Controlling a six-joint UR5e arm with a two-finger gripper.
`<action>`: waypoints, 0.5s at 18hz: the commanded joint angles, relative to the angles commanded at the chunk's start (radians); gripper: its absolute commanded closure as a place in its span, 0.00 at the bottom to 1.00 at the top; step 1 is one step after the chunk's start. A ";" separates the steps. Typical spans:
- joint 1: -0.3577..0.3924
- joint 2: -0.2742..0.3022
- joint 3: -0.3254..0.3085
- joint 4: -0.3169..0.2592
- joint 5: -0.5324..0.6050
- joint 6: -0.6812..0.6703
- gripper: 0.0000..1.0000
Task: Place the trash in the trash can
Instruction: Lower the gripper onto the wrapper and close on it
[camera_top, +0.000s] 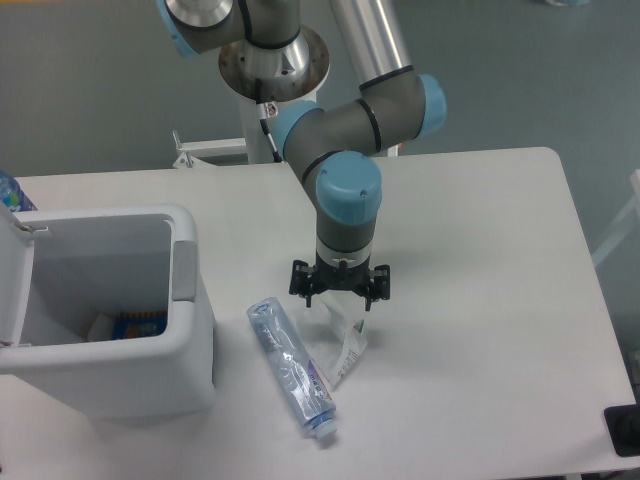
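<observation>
Note the end effector (338, 297), poised with its jaws apart directly above the crumpled clear-white wrapper (343, 342), whose upper edge rises between or just under the fingertips; whether they touch it you cannot tell. The wrapper lies on the white worktop (480, 300), touching the right flank of the crushed bottle (291, 369). The bottle lies flat, its long axis running diagonally from upper left to its bluish cap at lower right, below and left of the end effector. The trash can (110, 310) stands well to the left, lid open, with some items already inside. Judge the wrapper the nearer target: a short descent should reach it.
</observation>
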 joint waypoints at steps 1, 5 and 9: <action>0.000 -0.003 0.002 0.000 0.000 -0.003 0.00; -0.006 -0.011 0.008 0.002 0.006 -0.005 0.06; -0.008 -0.011 0.009 0.002 0.038 -0.038 0.67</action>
